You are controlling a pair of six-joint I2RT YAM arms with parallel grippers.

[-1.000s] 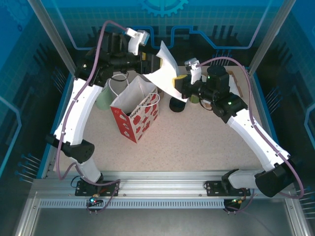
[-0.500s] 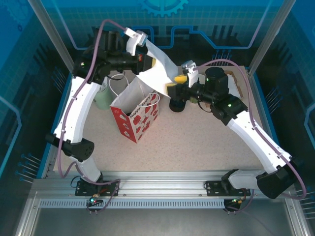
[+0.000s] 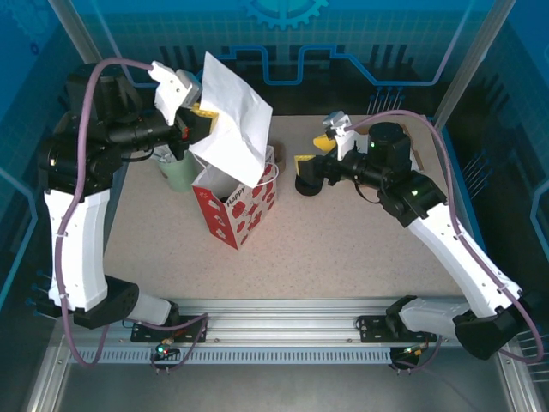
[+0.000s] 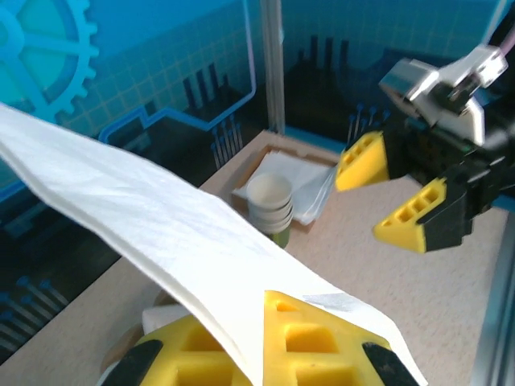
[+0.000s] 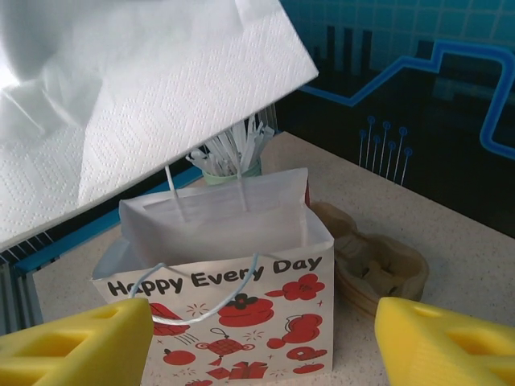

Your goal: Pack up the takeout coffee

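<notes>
A speckled beige desk (image 3: 343, 249) sits inside a booth. Blue wall panels (image 3: 386, 34), printed with circuit lines and a gear (image 3: 285, 9), stand from 9 through 12 to 3 o'clock. Silver metal posts (image 3: 470, 60) rise at 11 and 1 o'clock. An aluminium rail (image 3: 274, 313) runs along 6 o'clock. The lighting is bright and even.

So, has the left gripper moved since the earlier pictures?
Yes. The left gripper, shut on the napkin, swung left, from near the bag's right end to its left end.
</notes>
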